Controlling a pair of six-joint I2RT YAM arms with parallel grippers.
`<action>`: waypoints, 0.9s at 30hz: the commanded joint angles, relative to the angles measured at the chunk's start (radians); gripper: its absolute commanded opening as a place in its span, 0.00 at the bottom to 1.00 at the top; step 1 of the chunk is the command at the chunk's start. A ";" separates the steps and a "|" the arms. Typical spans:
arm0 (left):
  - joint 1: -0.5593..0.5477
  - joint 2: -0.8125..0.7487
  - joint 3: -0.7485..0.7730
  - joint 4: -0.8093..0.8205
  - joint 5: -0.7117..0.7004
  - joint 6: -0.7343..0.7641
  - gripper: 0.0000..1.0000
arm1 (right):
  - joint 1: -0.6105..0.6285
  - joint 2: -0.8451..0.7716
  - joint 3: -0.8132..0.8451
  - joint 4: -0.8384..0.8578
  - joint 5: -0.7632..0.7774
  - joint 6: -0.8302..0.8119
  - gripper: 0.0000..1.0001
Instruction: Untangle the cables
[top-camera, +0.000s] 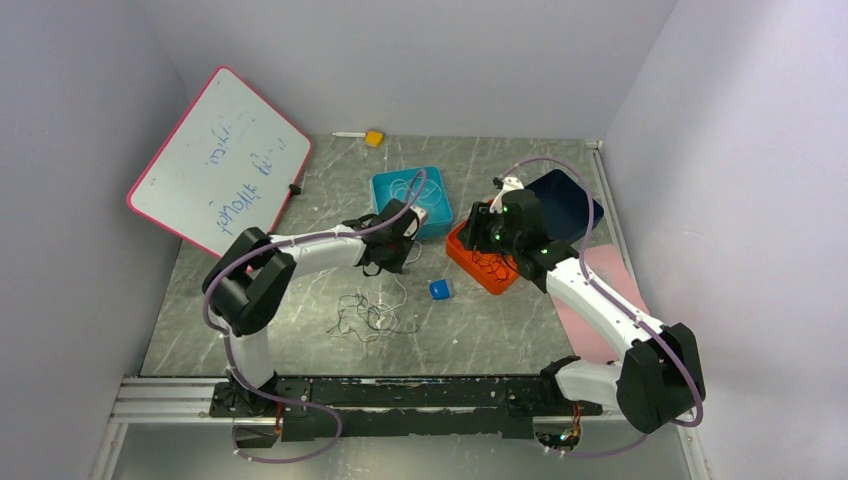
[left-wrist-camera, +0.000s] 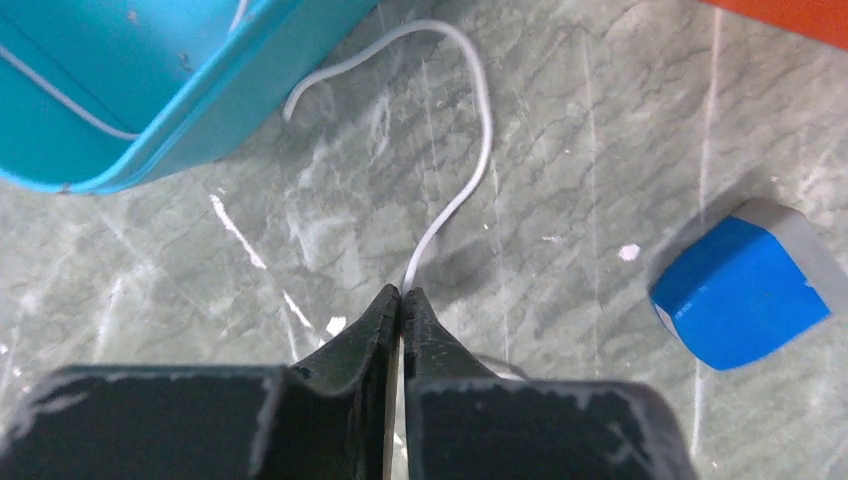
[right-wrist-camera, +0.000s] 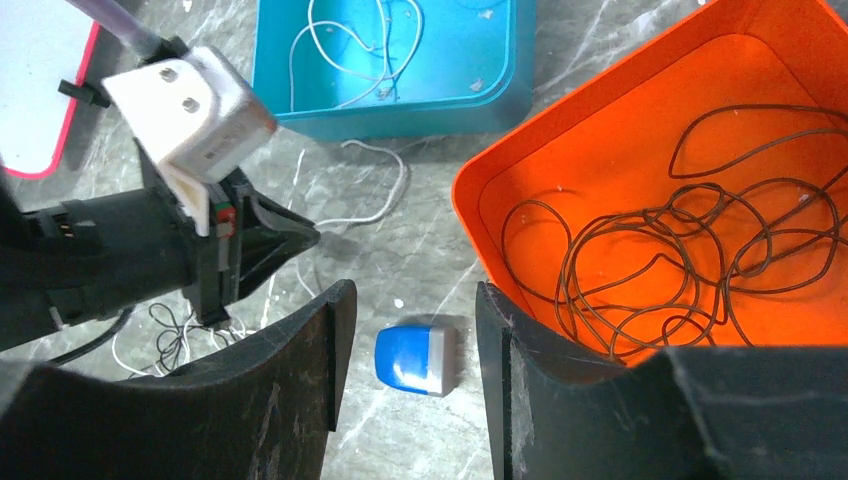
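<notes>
Pinching white cable (left-wrist-camera: 486, 120), left pincer (left-wrist-camera: 401, 297) beside bin (left-wrist-camera: 190, 135)

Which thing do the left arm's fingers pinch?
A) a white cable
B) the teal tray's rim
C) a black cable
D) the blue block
A: in the left wrist view the left fingers are closed on a white cable that curves away towards the teal tray.
</notes>
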 joint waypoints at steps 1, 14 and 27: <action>-0.001 -0.116 0.059 -0.044 -0.011 -0.006 0.07 | 0.007 -0.024 -0.020 0.042 -0.020 -0.008 0.51; 0.001 -0.327 0.079 -0.098 -0.065 -0.042 0.07 | 0.132 -0.004 -0.109 0.308 -0.126 0.119 0.53; 0.008 -0.371 0.071 -0.110 -0.056 -0.073 0.07 | 0.310 0.270 -0.267 0.958 -0.065 0.272 0.55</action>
